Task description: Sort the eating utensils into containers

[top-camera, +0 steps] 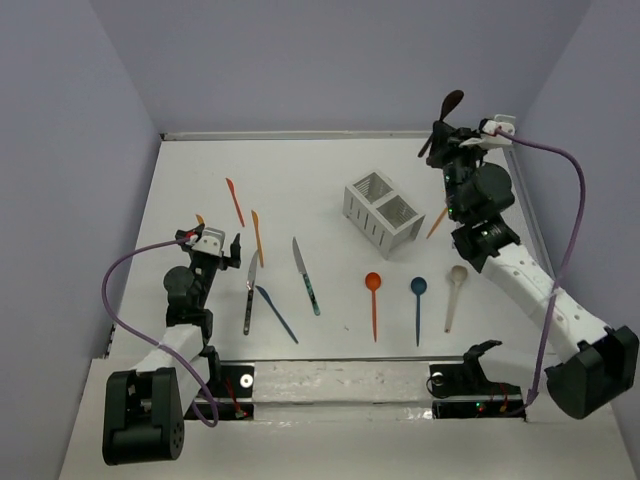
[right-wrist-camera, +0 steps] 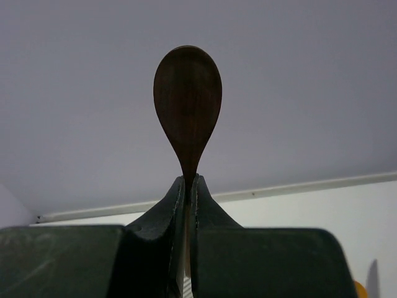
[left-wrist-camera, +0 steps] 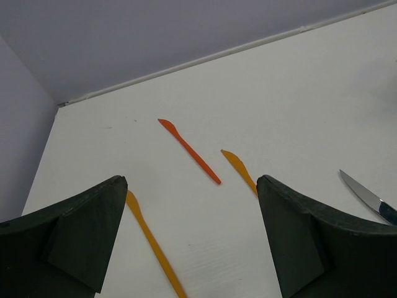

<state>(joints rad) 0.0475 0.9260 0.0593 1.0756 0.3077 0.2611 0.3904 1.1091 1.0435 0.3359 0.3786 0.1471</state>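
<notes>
Right gripper (right-wrist-camera: 189, 181), fully closed, clamps a dark brown spoon (right-wrist-camera: 187, 105), bowl upward, far right of the white caddy (top-camera: 384, 208); left gripper (left-wrist-camera: 190, 186) hangs wide open, empty.

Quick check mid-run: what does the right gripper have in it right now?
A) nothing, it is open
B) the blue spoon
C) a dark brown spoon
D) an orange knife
C: in the right wrist view the right gripper is shut on the neck of a dark brown spoon, with the bowl pointing up past the fingertips.
</notes>
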